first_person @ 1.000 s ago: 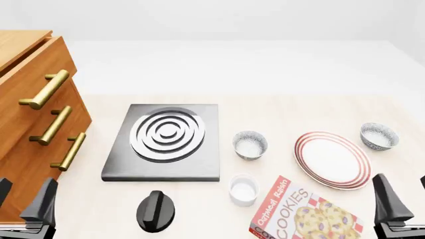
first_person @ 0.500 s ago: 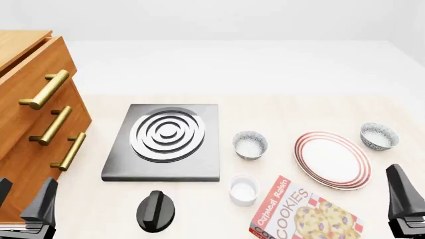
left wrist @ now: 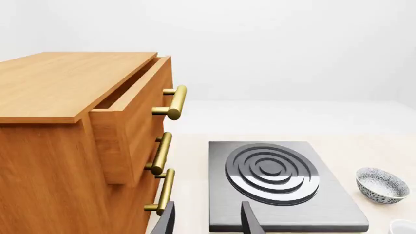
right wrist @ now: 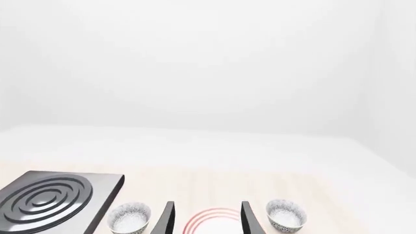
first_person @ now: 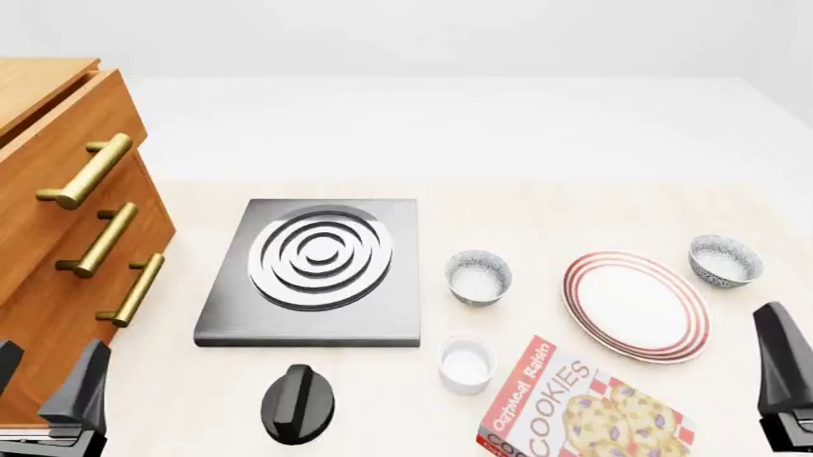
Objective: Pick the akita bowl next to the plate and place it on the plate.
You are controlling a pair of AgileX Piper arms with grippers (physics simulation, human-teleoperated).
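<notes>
The plate, white with red rings, lies at the right of the table. One akita bowl sits just off its far right rim; this bowl is also in the right wrist view. A look-alike bowl stands to the plate's left, a short gap away. My right gripper is open at the front right edge, nearer than the plate, holding nothing. In the right wrist view the plate shows between the right gripper's fingers. My left gripper is open at the front left.
A wooden drawer cabinet with brass handles fills the left side. A grey stove slab lies mid-table, with a black knob in front of it. A small white cup and a cookies box sit near the front.
My right gripper has shifted to the right, toward the edge of the front view. The left gripper and all objects have stayed put.
</notes>
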